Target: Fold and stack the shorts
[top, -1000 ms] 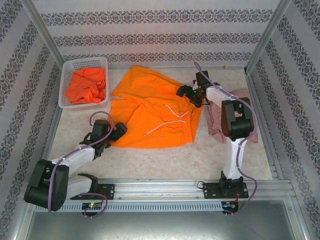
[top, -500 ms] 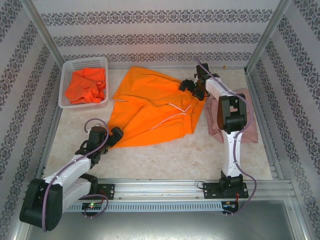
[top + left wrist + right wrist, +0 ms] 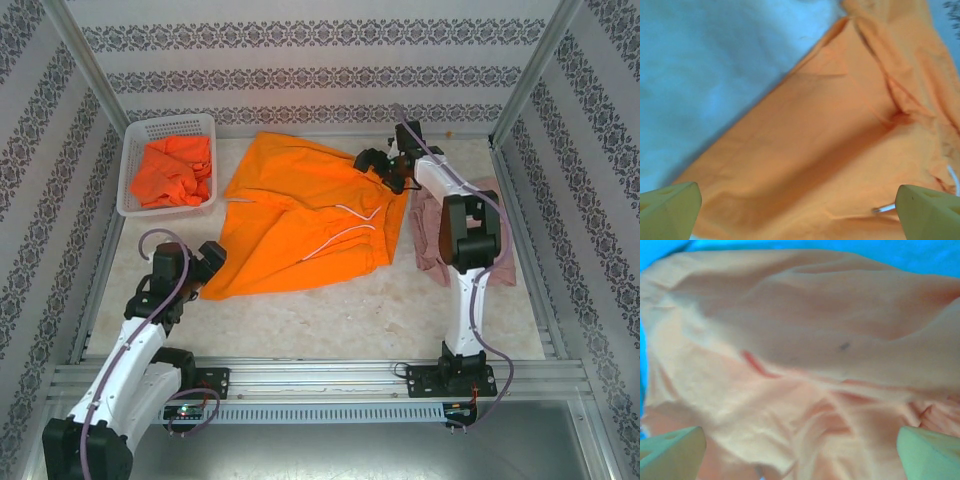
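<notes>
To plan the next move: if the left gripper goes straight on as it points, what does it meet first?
Probably the spread orange shorts, at their near corner, ahead of the left gripper; depth unclear.

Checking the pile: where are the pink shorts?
In the top view, the pink shorts lie on the right, partly under the right arm, beside the spread orange shorts.

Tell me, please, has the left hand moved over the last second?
Yes: the left hand shifted leftward, ending in line below the white basket's right corner.

The right arm [image 3: 465, 235] hides much of the pink shorts [image 3: 430, 250].
</notes>
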